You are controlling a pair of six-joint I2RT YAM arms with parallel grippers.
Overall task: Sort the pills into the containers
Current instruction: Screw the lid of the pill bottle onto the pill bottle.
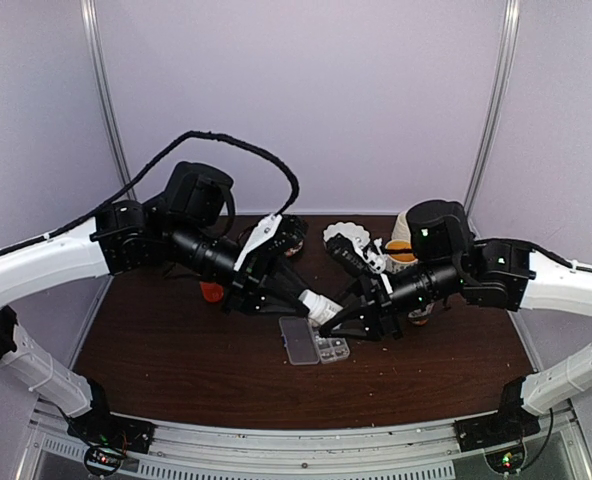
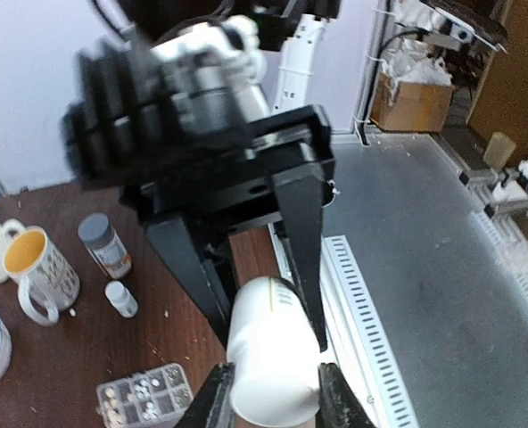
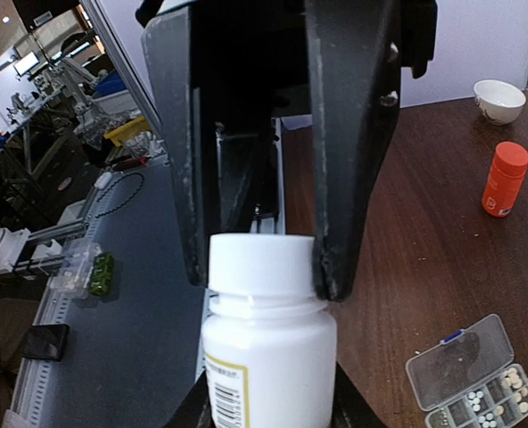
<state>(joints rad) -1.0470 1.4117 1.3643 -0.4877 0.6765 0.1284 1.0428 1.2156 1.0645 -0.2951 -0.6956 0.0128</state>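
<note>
Top view: the bottle (image 1: 321,305) lies nearly on its side just above the box (image 1: 298,340) at the table's 6 o'clock. If it opens like this, the contents could scatter past the cells. Both arms reach inward, grippers meeting.

Left wrist: the left gripper (image 2: 273,392) clamps the bottle's near end, with the box at 7 o'clock.

Right wrist: the right gripper (image 3: 268,410) grips the body and the left pinches the cap (image 3: 264,259). Pills (image 3: 500,392) lie in the box at 4 o'clock.
</note>
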